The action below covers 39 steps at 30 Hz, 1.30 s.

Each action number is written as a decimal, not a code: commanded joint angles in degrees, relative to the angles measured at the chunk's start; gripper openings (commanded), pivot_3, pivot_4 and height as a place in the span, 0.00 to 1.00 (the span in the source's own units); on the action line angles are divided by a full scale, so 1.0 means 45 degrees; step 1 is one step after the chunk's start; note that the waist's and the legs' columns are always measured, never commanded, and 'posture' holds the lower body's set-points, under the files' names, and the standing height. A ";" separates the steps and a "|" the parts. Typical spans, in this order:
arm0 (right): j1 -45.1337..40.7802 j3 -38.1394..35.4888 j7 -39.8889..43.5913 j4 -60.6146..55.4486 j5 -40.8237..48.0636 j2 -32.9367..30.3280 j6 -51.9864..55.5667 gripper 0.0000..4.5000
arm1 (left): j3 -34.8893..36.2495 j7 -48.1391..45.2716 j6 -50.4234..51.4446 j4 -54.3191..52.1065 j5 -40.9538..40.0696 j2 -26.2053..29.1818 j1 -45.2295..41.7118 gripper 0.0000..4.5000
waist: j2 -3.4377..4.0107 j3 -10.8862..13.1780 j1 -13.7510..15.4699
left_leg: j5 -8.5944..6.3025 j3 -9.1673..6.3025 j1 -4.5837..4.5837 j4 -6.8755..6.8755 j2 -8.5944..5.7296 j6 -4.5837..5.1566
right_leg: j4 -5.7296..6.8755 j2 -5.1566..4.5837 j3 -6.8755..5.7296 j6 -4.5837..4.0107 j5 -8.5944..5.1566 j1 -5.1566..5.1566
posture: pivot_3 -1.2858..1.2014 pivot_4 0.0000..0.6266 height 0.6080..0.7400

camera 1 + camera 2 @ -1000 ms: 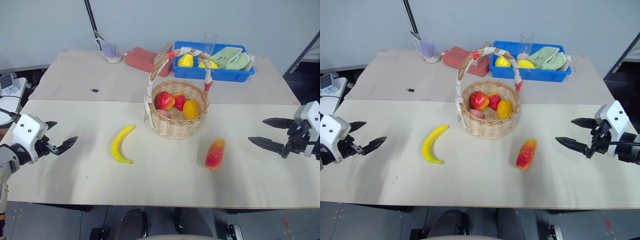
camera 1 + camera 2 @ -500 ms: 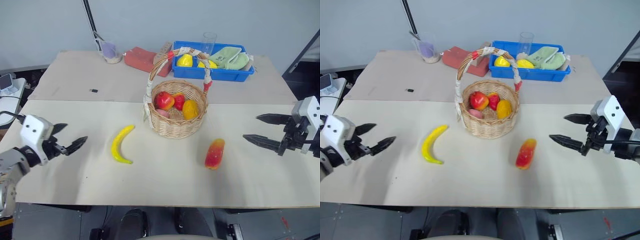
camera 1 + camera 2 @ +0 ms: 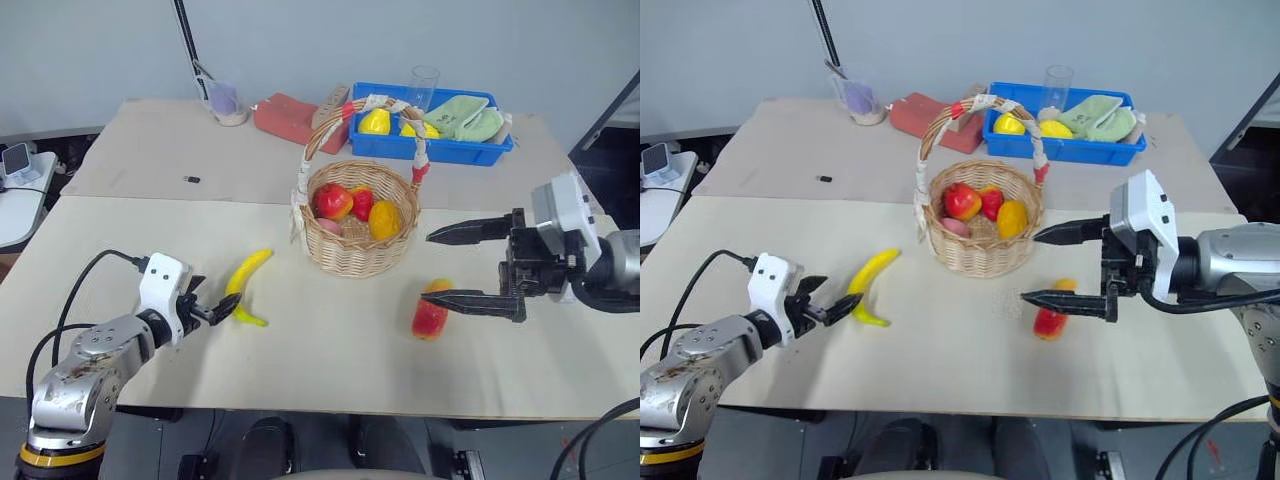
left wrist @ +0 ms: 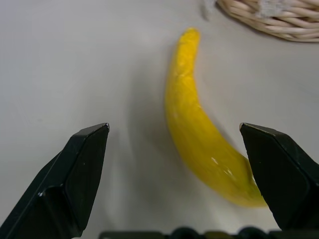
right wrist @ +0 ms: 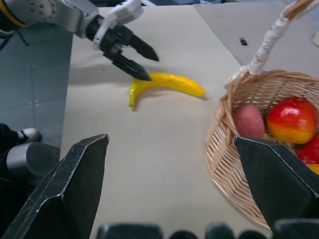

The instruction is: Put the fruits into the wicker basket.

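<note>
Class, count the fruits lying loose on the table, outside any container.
2: the banana left of the wicker basket, by the left gripper; the mango right of it.

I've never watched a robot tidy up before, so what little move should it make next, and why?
Probably the left gripper should ease forward so its open fingers straddle the banana, then close. The banana lies on the table just ahead of those fingers, untouched, and beside the wicker basket. The right gripper, also open, hovers by the mango.
</note>
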 commanded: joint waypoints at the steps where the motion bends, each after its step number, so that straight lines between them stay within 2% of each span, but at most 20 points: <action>1: -0.0583 0.0118 0.0251 0.0034 0.0167 0.0025 -0.0207 0.99 | -0.0433 0.0476 0.0490 -0.0027 0.0188 -0.0210 -0.0231 1.00 | 0.0000 0.0000 0.0000 | 0.0000 -0.0002 0.0000 -0.0001 0.0001 0.0000 | -0.0001 0.0001 -0.0002 0.0000 0.0000 0.0002 | 0.52 0.24 0.72; 3: -0.0899 0.0334 0.0384 0.0077 0.0198 0.0077 -0.0216 0.99 | -0.0703 0.0563 0.0754 0.0038 0.0141 -0.0320 -0.0343 1.00 | 0.0001 0.0000 -0.0008 | 0.0000 -0.0002 0.0001 -0.0002 0.0002 0.0000 | -0.0001 0.0001 -0.0003 0.0000 0.0000 0.0001 | 0.52 0.24 0.72; 6: -0.1355 0.0659 0.0603 0.0157 0.0165 0.0151 -0.0238 1.00 | -0.1095 0.0643 0.1126 0.0114 0.0110 -0.0432 -0.0517 0.82 | 0.0000 0.0000 -0.0038 | 0.0000 -0.0004 0.0003 -0.0002 0.0006 0.0000 | 0.0000 0.0005 -0.0003 -0.0002 0.0000 0.0001 | 0.52 0.24 0.72; 12: -0.1766 0.0930 0.0954 0.0437 -0.0058 0.0122 -0.0369 1.00 | -0.1073 0.1034 0.1292 0.0389 0.0306 -0.0623 -0.0821 0.16 | 0.0000 0.0000 -0.0019 | 0.0000 -0.0009 0.0001 -0.0001 0.0002 0.0000 | -0.0001 0.0002 -0.0005 -0.0002 0.0000 0.0003 | 0.52 0.24 0.72; 13: -0.1792 0.0917 0.0988 0.0486 -0.0089 0.0096 -0.0387 1.00 | -0.0974 0.0996 0.1200 0.0325 0.0281 -0.0604 -0.0824 0.12 | 0.0000 0.0000 -0.0017 | 0.0000 -0.0009 0.0000 -0.0001 0.0002 0.0000 | 0.0000 0.0001 -0.0005 -0.0002 0.0000 0.0003 | 0.52 0.24 0.72; 16: -0.1745 0.0781 0.1052 0.0580 -0.0165 0.0015 -0.0428 1.00 | -0.0471 0.0605 0.0334 0.0022 0.0157 -0.0492 -0.0720 0.12 | 0.0000 0.0000 -0.0013 | 0.0000 -0.0010 0.0000 0.0000 0.0002 0.0000 | -0.0001 -0.0001 -0.0005 -0.0002 0.0000 0.0004 | 0.52 0.24 0.72; 19: -0.1576 0.0472 0.1032 0.0619 -0.0180 -0.0123 -0.0382 1.00 | 0.0018 -0.0863 -0.0721 -0.0664 -0.0539 0.0011 -0.0960 0.12 | 0.0000 0.0000 -0.0011 | 0.0000 -0.0013 -0.0006 -0.0001 0.0006 0.0000 | -0.0001 0.0000 -0.0011 -0.0005 0.0000 -0.0003 | 0.52 0.24 0.72; 22: -0.1374 0.0111 0.0936 0.0614 -0.0102 -0.0323 -0.0279 1.00 | -0.0542 -0.2107 -0.1237 -0.1253 -0.0864 0.0747 -0.1948 0.12 | 0.0001 0.0001 0.0063 | 0.0001 -0.0011 -0.0011 -0.0001 0.0003 -0.0001 | -0.0001 -0.0002 -0.0013 -0.0009 -0.0001 -0.0008 | 0.52 0.24 0.72; 26: -0.0942 -0.0529 0.0702 0.0366 0.0136 -0.0597 -0.0003 1.00 | -0.1633 -0.2644 -0.0979 -0.1354 -0.1233 0.0788 -0.4135 0.12 | 0.0001 0.0001 0.0132 | 0.0001 -0.0027 -0.0014 0.0027 -0.0012 0.0001 | -0.0021 -0.0008 -0.0026 -0.0003 0.0001 0.0032 | 0.52 0.24 0.72; 33: -0.0162 -0.1695 -0.0075 -0.0205 0.0579 -0.0836 0.0560 1.00 | -0.4185 -0.1764 -0.0783 0.0815 -0.0102 -0.1153 -0.7914 0.12 | -0.0003 0.0003 0.0040 | -0.0008 -0.0060 0.0013 0.0030 -0.0021 0.0016 | -0.0046 -0.0003 -0.0034 0.0016 0.0000 0.0100 | 0.52 0.24 0.72; 39: -0.0026 -0.1947 -0.0507 -0.0394 0.0750 -0.0894 0.0690 1.00 | -0.5633 -0.1191 -0.2657 0.3100 0.1898 -0.2742 -0.9391 0.12 | -0.0004 0.0004 -0.0006 | -0.0008 -0.0072 0.0012 0.0024 -0.0022 0.0016 | -0.0049 0.0004 -0.0033 0.0019 -0.0003 0.0105 | 0.52 0.24 0.72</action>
